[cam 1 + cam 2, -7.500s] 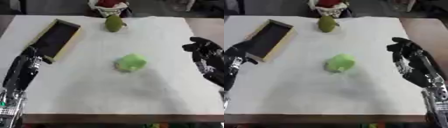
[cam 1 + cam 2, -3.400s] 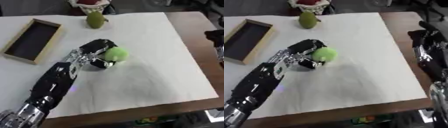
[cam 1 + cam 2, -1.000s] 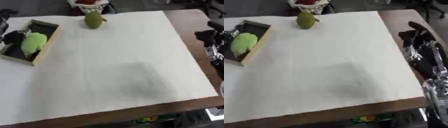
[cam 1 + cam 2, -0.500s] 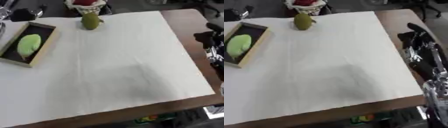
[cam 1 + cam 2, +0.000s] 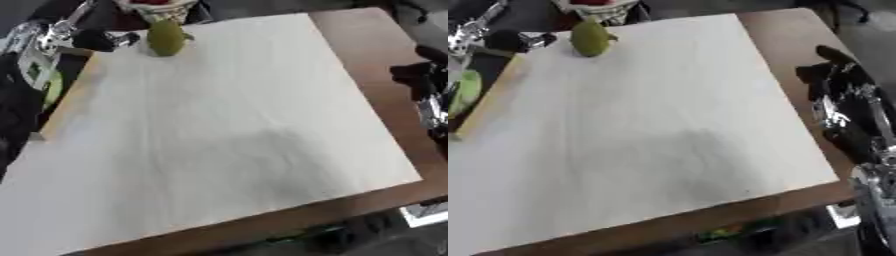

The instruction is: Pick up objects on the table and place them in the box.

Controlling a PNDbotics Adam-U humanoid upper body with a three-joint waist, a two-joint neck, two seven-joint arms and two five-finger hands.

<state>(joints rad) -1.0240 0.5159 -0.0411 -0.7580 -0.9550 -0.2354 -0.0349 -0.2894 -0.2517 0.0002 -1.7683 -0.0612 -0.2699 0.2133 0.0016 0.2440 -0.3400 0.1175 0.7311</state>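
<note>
Pear (image 5: 590,37), olive green with its stem pointing right, lies at the far edge of the white cloth (image 5: 219,130), just in front of a basket (image 5: 157,6) holding something red. The box (image 5: 487,100) lies along the cloth's left edge, seen mostly as a tan wooden rim with a dark inside; a light green object (image 5: 465,92) rests in it, showing as a sliver at the left border of the right eye view. The left hand (image 5: 92,39) hangs above the box's far end, near the pear but apart from it, black fingers pointing toward the pear and holding nothing; blur keeps me from telling whether those fingers are straight or curled. Silver arm parts run back from it toward the upper left corner. The right hand (image 5: 837,82) rests over the bare brown table (image 5: 367,45) beside the cloth's right edge, fingers up and relaxed, apart from one another, nothing in them, well away from the pear and box.
</note>
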